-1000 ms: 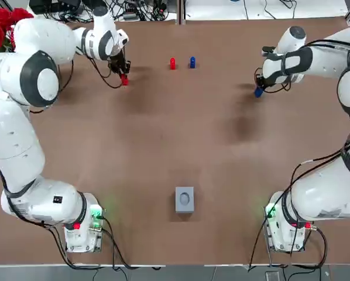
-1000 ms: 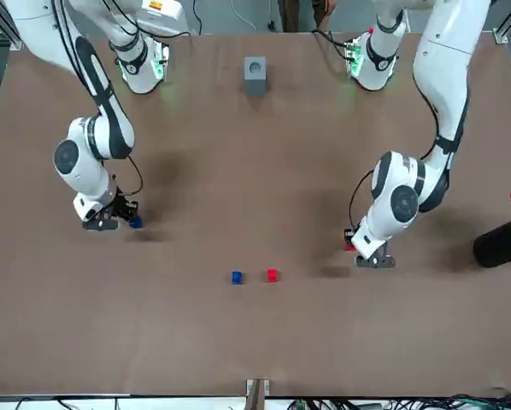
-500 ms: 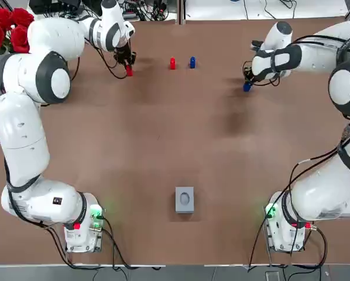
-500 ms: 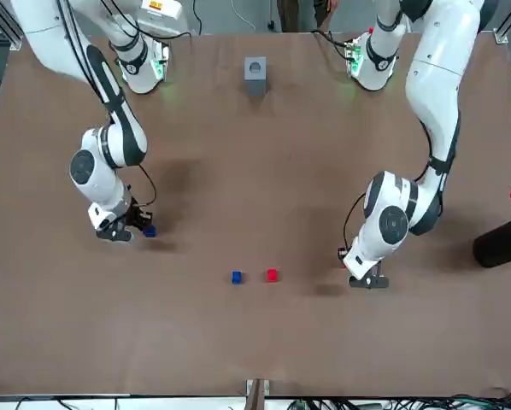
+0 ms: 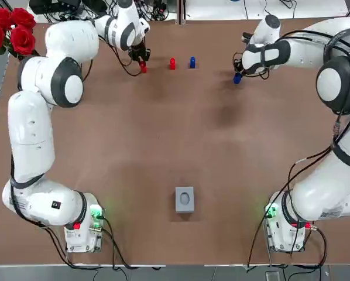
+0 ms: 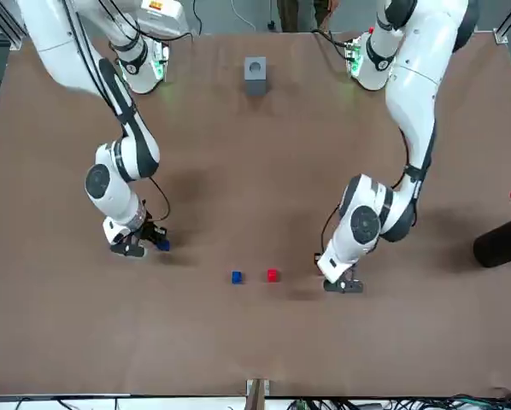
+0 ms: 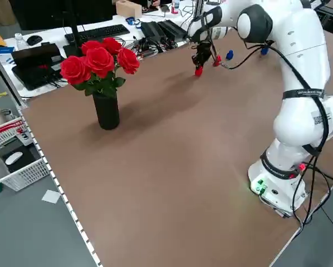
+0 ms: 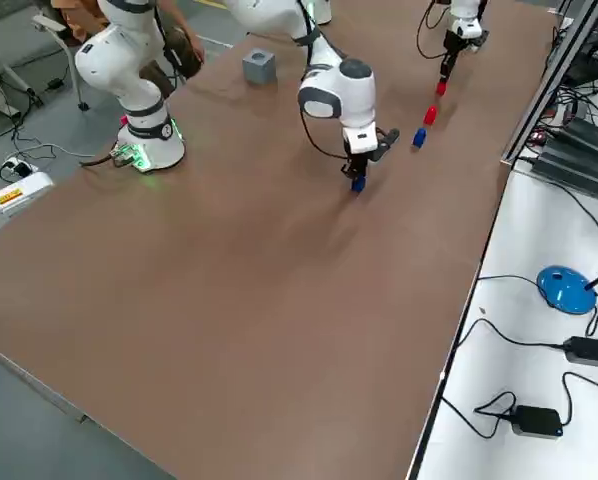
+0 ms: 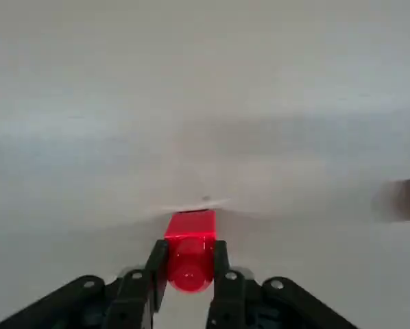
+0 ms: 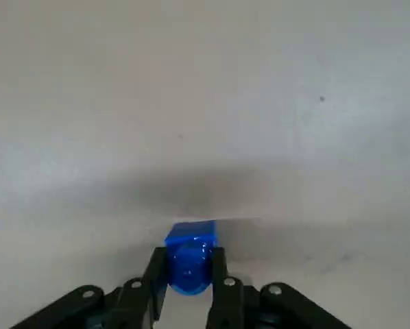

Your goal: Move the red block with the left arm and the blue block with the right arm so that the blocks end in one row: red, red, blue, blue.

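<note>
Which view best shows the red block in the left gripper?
The left wrist view: the red block is close up, clamped between the fingers of the left gripper. The top and both side views show only a small red speck at that gripper; the front view barely shows it.

Left hand, right hand nearer centre

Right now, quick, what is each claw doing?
Left claw: closed, holding a red block.
Right claw: closed, holding a blue block.
</note>
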{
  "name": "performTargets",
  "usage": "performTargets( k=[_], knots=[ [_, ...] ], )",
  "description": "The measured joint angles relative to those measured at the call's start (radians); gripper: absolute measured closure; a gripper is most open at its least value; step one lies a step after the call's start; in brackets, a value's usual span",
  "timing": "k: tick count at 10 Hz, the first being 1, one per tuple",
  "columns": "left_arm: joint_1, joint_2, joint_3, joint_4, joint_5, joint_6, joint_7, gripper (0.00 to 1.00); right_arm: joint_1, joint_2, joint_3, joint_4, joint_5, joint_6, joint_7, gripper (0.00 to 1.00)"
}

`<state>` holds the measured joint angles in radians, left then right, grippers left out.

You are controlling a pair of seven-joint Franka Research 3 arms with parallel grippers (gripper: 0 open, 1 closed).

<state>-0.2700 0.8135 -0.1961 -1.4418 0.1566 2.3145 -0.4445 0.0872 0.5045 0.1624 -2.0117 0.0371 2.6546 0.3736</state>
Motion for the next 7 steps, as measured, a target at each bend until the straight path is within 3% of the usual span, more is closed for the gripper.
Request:
performTargets(
  k=[1, 3, 5, 7],
  knots=[
    [-0.017, 0.021, 0.004, 0.034, 0.006, -0.004, -0.016, 0.70, 0.010, 0.021, 0.001, 0.032, -0.019, -0.001, 0.030, 0.70],
    [-0.026, 0.045, 0.005, 0.075, 0.008, -0.010, -0.026, 0.70, 0.032, 0.065, 0.008, 0.106, -0.158, -0.026, 0.188, 0.70],
    [-0.035, 0.064, 0.005, 0.106, 0.019, -0.010, -0.042, 0.70, 0.047, 0.121, 0.057, 0.201, -0.294, -0.083, 0.379, 0.70],
    [-0.040, 0.079, 0.006, 0.131, 0.019, -0.010, -0.046, 0.70, 0.057, 0.173, 0.085, 0.283, -0.322, -0.108, 0.435, 0.70]
  ],
)
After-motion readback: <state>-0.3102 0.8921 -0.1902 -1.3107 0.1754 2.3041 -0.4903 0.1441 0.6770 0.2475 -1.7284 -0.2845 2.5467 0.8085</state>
